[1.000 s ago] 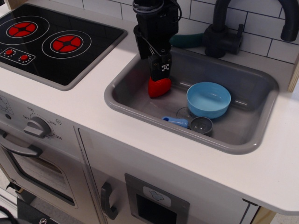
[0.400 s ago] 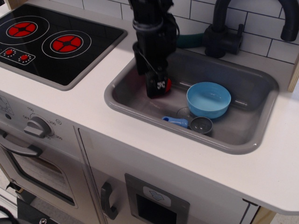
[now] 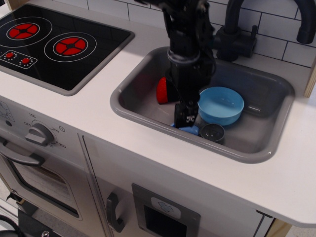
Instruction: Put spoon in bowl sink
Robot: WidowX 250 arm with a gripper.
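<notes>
**Black gripper hanging over the spoon handle in the grey sink**

One small toy spoon [image 3: 203,131], with a stubby light-blue handle and a round dark grey cup-like head, is lying on the floor of the grey rectangular plastic sink [image 3: 148,116], near its front wall. The grey head is showing clearly to the right, while part of the blue handle is being covered by the black robot gripper [image 3: 186,120], which is reaching down from the far side. Whether the fingers are clamped on the handle or loose around it cannot be told, since the tips are blocking the view.

One round shallow light-blue plastic bowl [image 3: 220,105] is sitting just behind the spoon, slightly to the right, appearing to touch the spoon's head. One red toy strawberry [image 3: 161,91] is peeking out to the left of the arm, deeper in the sink.

One black tap [image 3: 237,34] is rising at the far rim, and one black hob with two red rings [image 3: 54,42] is lying on the white counter [image 3: 98,128] to the left
</notes>
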